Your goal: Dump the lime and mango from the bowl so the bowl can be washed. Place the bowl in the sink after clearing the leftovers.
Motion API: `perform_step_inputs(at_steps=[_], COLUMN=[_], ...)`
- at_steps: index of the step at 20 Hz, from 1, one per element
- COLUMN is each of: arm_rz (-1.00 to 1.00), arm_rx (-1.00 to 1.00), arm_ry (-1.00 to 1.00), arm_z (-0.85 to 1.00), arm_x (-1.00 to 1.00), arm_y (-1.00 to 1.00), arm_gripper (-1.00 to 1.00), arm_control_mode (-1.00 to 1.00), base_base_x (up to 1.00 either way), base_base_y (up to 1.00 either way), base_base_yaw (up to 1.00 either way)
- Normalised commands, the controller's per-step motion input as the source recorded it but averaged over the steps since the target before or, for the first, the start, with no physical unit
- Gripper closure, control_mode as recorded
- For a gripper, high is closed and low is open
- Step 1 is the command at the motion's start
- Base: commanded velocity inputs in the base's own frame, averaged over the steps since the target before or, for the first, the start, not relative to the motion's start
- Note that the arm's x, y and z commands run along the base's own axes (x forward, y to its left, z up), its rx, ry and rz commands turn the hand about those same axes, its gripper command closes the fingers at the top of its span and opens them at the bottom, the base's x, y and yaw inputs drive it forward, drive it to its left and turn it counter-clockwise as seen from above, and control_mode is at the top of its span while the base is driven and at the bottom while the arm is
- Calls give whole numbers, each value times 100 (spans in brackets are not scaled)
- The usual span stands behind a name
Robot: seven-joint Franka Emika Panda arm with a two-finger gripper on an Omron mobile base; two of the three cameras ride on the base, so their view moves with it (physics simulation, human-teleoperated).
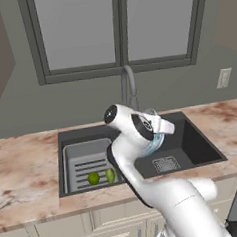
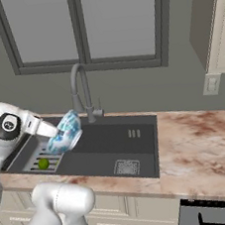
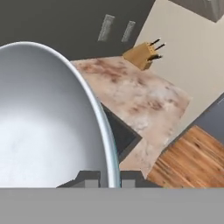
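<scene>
Hand view: the claw sits at the bottom centre, its two dark fingers closed on the rim of the bowl, one inside the rim and one outside. The bowl's pale inner surface occupies the left half of the frame. To its right lie a stretch of marbled counter, a knife block at upper centre, and wooden floor at lower right.

Right base view: the claw holds the bowl at left centre, tilted steeply on its side above the left part of the sink. The lime rests on the slotted tray at the lower left of the basin, below the bowl. The faucet rises behind the bowl, and the square drain lies at lower centre.

Left base view: the bowl appears at centre as a bluish edge beside the wrist, over the basin of the sink. The lime and the mango lie side by side on the tray, left of centre, with the mango to the right. The faucet stands behind the arm.
</scene>
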Motion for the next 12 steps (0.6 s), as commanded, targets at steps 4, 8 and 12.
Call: perform_step_inputs(at_steps=[4, 8, 12], arm_rz=[0, 4, 19], arm_rx=[40, 42, 43], arm_ry=[0, 2, 11], arm_z=[53, 46, 26], arm_x=[-57, -18, 0], arm_y=[-100, -100, -100], arm_gripper=[100, 100, 100], arm_control_mode=[-100, -100, -100], base_base_x=[0, 0, 0], base_base_y=[0, 0, 0], base_base_yaw=[0, 0, 0])
